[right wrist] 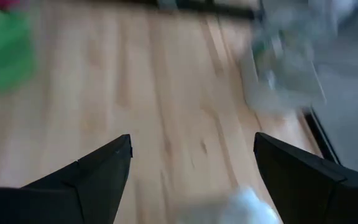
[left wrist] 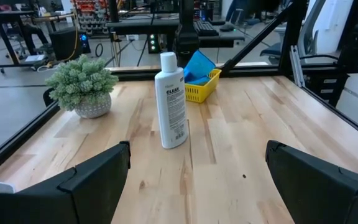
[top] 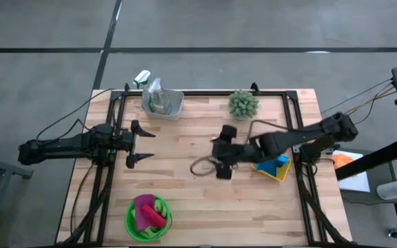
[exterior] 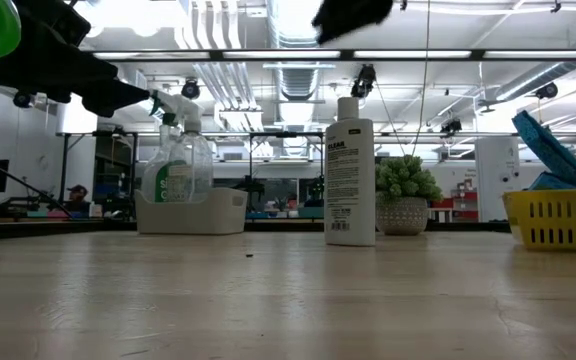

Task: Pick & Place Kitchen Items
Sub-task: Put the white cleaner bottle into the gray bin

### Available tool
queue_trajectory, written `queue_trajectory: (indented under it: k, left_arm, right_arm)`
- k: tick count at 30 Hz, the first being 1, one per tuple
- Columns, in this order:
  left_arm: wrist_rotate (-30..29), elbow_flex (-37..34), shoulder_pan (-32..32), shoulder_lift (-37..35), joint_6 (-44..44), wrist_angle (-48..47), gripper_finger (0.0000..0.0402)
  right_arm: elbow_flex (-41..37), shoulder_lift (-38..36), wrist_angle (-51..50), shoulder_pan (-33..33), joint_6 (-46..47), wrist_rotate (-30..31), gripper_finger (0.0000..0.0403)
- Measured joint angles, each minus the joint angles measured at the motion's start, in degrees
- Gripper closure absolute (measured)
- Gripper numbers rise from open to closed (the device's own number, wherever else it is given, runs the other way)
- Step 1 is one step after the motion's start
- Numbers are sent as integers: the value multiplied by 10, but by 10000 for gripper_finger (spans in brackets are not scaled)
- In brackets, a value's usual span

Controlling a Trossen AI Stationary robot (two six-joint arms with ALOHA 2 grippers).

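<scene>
Low view shows the small white plastic bottle [top: 203,165] with dark lettering standing upright on the bare wooden table [top: 185,200], near the middle of it. I take this bottle as the landmark. The right gripper [top: 223,151] hangs above and just beside the bottle, on the side toward the yellow mesh basket [top: 279,171] that holds blue sponges [top: 274,164]; its fingers are spread wide with nothing between them, as the right wrist view confirms. The left gripper [top: 138,143] waits well apart from the bottle on the opposite side, its fingers also spread and empty, looking straight at the bottle in its own wrist view.

Beyond the bottle, toward the table's far edge, sit the spiky green potted plant [top: 242,104] and a white tub [top: 164,107] with a clear spray bottle [top: 150,89] in it. A green bowl [top: 147,220] with a pink cloth [top: 143,209] sits toward the near edge.

The bottle is tall, narrow and light-looking, so I judge the main risk is toppling it: a finger that comes down off-centre, or brushes its cap [left wrist: 168,60] while descending, would knock it over and send it rolling. A grip taken too high on the neck could let it swing or slip. The right wrist picture is smeared, so I cannot tell how well the fingers line up.
</scene>
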Motion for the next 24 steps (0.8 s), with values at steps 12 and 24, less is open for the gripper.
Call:
queue_trajectory:
  k: [12,24]
  left_arm:
    - [17,0,0,35,-99,101,27]
    - [-19,1,0,97,-125,172,27]
  right_arm:
    - [-179,-5,432,87,-114,23,69]
    - [-202,-9,500,196,-156,139,69]
